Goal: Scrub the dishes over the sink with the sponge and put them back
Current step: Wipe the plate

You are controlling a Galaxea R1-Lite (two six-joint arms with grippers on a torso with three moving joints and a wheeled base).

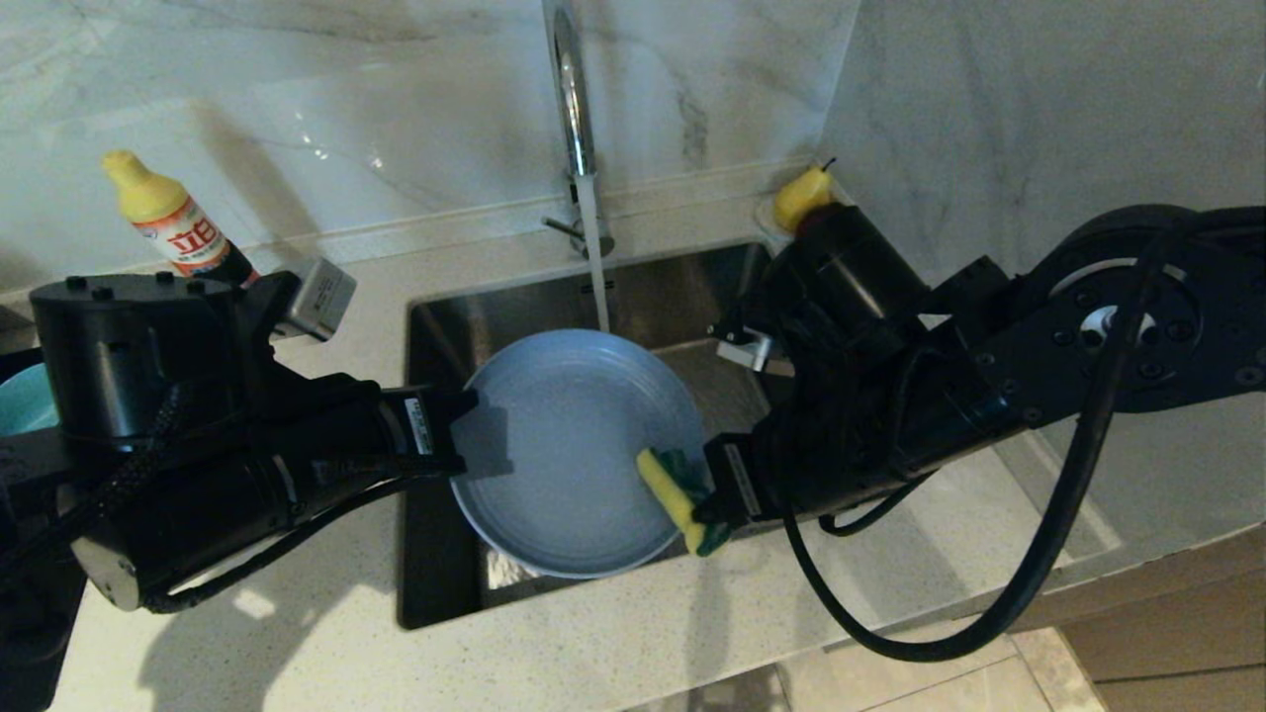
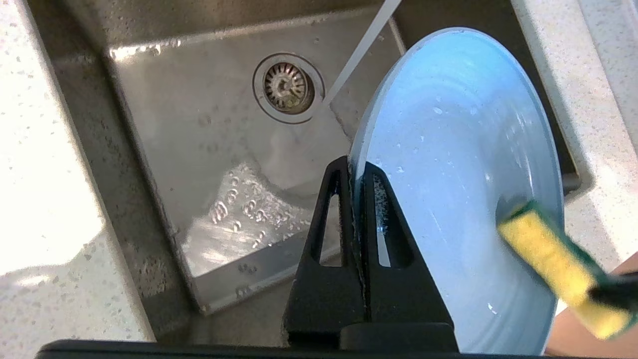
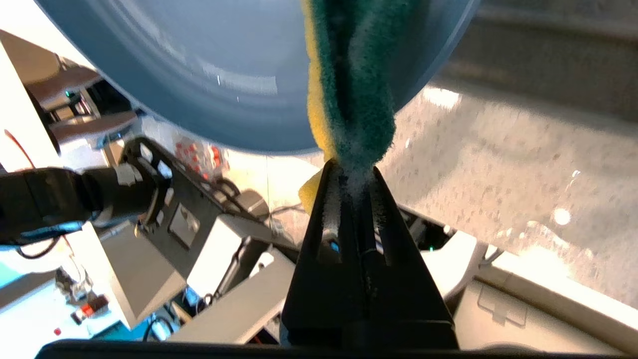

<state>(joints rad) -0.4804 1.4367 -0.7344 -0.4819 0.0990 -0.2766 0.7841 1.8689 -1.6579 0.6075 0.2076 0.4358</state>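
Note:
A grey-blue round plate (image 1: 574, 445) (image 2: 463, 164) (image 3: 209, 65) hangs tilted over the steel sink (image 1: 692, 287) (image 2: 199, 149). My left gripper (image 1: 465, 435) (image 2: 356, 167) is shut on the plate's left rim. My right gripper (image 1: 704, 514) (image 3: 353, 172) is shut on the sponge (image 1: 678, 494) (image 2: 563, 264) (image 3: 349, 85), green scouring face on yellow foam. The sponge lies against the plate's inner face near its lower right rim. Water runs from the chrome faucet (image 1: 574, 109) past the plate's upper edge. A teal bowl (image 1: 25, 396) peeks out at the far left behind my left arm.
A yellow-capped detergent bottle (image 1: 173, 222) stands on the counter at the back left. A yellow pear (image 1: 803, 193) sits at the sink's back right corner. The drain strainer (image 2: 288, 87) lies in the wet basin. The counter's front edge (image 1: 692, 643) runs below the sink.

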